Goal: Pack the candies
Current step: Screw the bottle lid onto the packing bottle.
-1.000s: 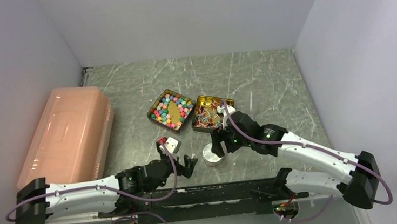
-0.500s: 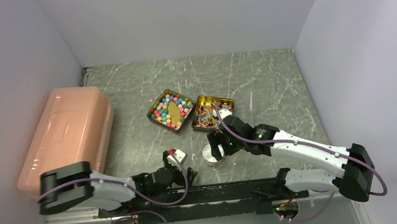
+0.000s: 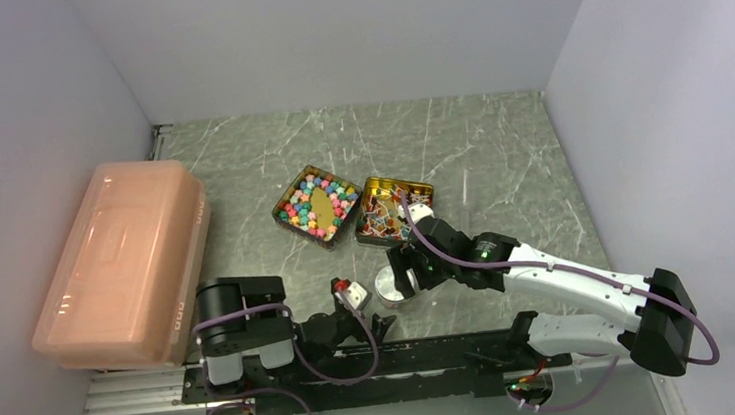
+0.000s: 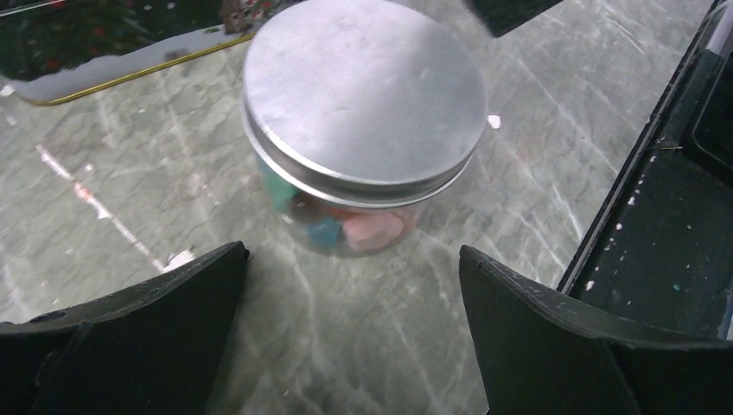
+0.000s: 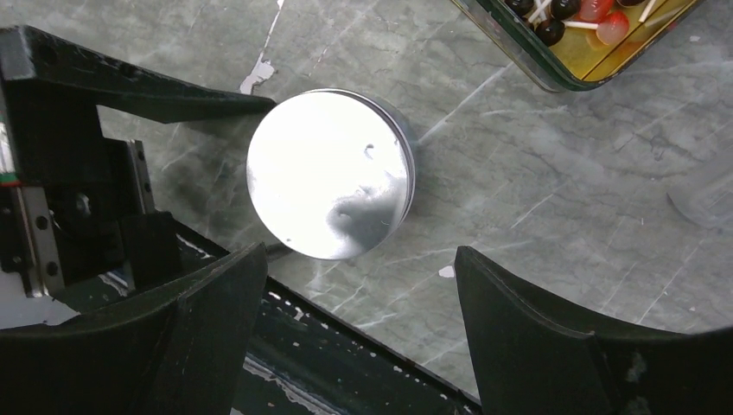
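1. The left claw [image 4: 350, 277] stood wide open and empty, just near of the lidded jar [image 4: 363, 95].
2. The right claw [image 5: 359, 268] hung open over it, holding nothing.
3. The candies [image 3: 318, 204] lay in two gold tins [image 3: 292, 191] on the counter [image 3: 499, 146], beyond the jar.

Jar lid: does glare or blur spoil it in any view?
Right wrist: the lid is blown out near white by glare, a dark reflection low on it; the table around is sharp. Left wrist: the lid reads even grey, slightly soft, and the candies beneath it are blurred. Top external: too small to judge.
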Robot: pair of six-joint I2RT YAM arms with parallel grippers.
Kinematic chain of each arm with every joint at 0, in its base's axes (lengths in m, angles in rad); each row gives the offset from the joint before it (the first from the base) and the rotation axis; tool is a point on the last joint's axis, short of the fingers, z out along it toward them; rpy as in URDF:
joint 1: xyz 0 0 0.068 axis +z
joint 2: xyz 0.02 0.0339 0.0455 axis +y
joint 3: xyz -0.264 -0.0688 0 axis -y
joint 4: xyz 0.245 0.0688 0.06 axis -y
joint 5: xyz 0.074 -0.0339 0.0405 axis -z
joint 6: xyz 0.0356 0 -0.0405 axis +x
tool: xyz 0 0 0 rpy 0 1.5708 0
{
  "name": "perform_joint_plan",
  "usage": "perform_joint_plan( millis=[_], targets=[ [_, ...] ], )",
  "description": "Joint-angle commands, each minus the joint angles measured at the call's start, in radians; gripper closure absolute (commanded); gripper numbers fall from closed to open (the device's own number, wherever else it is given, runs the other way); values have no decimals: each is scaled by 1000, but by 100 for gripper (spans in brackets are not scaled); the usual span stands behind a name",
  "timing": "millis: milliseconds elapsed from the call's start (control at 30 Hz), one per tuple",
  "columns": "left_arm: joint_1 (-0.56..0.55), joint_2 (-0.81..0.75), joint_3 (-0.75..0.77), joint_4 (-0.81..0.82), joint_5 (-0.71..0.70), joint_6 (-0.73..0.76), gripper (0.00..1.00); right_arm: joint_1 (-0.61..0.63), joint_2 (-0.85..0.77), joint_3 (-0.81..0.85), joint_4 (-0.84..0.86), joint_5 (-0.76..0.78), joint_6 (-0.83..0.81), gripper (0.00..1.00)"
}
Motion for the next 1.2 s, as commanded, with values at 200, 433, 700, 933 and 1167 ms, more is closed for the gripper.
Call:
perform_joint_plan(
  millis=[200, 433, 700, 933, 1167],
  targets=[
    [-20, 100, 138, 88, -6, 85, 0, 3, 5, -12, 20, 22, 3, 17],
    [-18, 203, 206, 141, -51, 118, 0, 3, -9, -30, 28, 19, 8, 17],
    [-12, 259, 263, 187, -108, 174, 0, 3, -26, -52, 31, 13, 14, 16],
    [6, 278, 271, 187, -75, 157, 17, 3, -51, -49, 11, 24, 20, 17],
    [11, 246, 242, 188, -54, 152, 40, 3, -63, -4, -21, 22, 17, 16]
  ],
)
